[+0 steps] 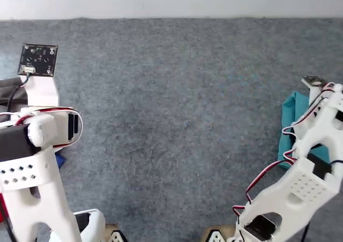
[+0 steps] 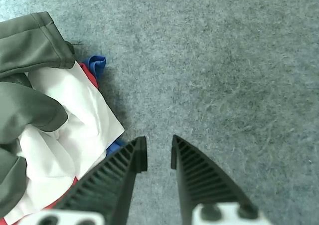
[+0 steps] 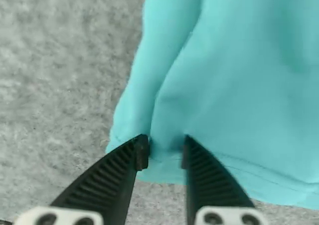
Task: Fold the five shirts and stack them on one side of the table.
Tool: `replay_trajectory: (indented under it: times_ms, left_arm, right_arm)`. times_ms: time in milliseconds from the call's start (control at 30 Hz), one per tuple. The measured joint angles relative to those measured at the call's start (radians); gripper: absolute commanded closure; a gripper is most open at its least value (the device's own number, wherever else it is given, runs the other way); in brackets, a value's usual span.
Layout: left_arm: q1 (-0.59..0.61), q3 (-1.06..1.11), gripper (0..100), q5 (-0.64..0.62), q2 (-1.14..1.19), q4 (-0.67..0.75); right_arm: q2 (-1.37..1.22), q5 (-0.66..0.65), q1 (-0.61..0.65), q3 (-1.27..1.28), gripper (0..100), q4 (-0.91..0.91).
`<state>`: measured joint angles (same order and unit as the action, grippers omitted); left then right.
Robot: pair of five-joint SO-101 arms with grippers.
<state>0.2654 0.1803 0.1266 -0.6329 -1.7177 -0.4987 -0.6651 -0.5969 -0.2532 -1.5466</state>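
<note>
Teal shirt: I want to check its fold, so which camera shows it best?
The right wrist view: the teal shirt lies close up, its edge at the right gripper. The high view catches a strip of it behind an arm. The left wrist view faces the other shirts.

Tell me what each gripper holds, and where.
Nothing is held. Left gripper open over bare table; right gripper open astride the teal shirt hem, unclamped.

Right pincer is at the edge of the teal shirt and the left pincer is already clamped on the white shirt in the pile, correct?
Not quite. The left wrist view shows the left pincer open over the bare grey table, beside the white shirt, not clamped on it. The right pincer is at the edge of the teal shirt, as you said.
</note>
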Motion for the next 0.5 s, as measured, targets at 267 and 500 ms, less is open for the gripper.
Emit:
replay_trajectory:
  times_ms: [267,500]
  left_arm:
    - [0.000,0.000,90,0.000,0.000,0.000]
    - [0.000,0.000,90,0.000,0.000,0.000]
  right_arm:
    - [0.000,-0.060,-0.017,0.005,81.5,-0.049]
    - [0.000,-0.061,-0.017,0.005,84.2,-0.126]
